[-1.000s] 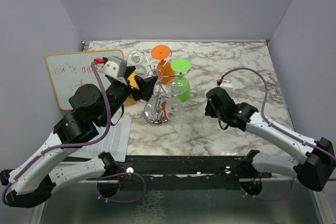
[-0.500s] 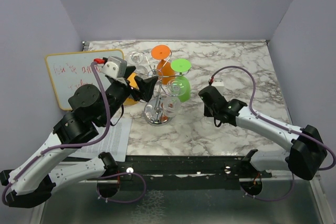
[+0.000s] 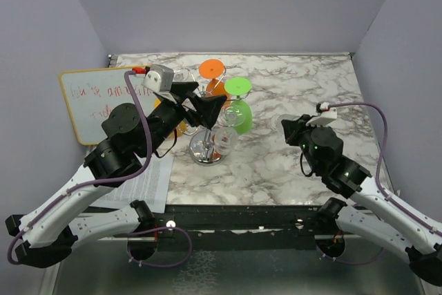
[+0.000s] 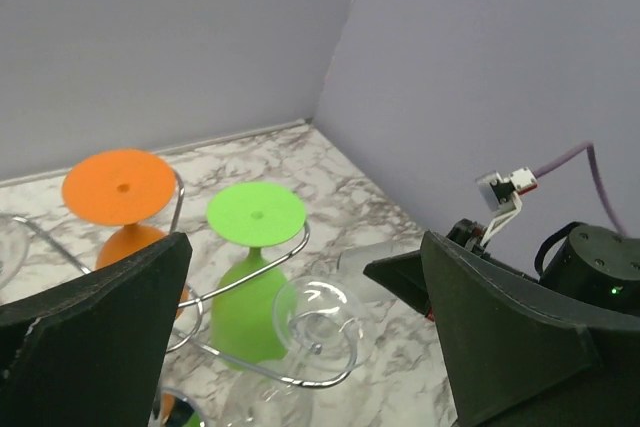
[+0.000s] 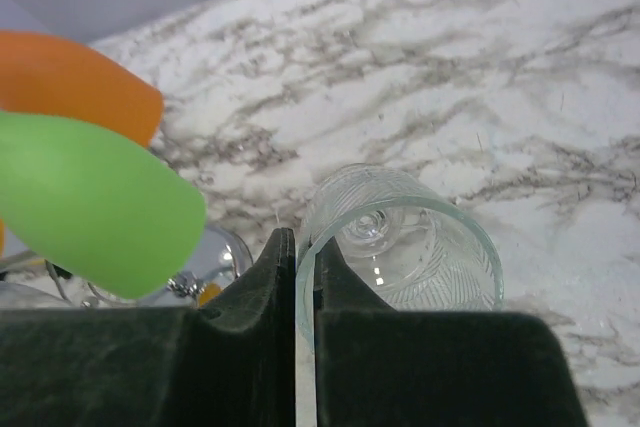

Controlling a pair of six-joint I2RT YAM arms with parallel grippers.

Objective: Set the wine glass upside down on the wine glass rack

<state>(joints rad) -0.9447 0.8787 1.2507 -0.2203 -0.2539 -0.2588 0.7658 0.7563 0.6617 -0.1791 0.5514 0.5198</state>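
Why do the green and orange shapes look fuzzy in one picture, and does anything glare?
Right wrist view: the green glass and orange glass blur, close to the lens; the clear wine glass is sharp. Top view: the wine glass rack glints at its base. Left wrist view: evenly lit.

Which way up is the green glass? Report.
Upside down: the green glass hangs from the rack, foot on top, bowl below.

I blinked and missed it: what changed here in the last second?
The right gripper shut on the clear glass at its rim and shifted slightly right. The left gripper, open, lifted toward the top of the rack. The orange glass, green glass and whiteboard stayed put.
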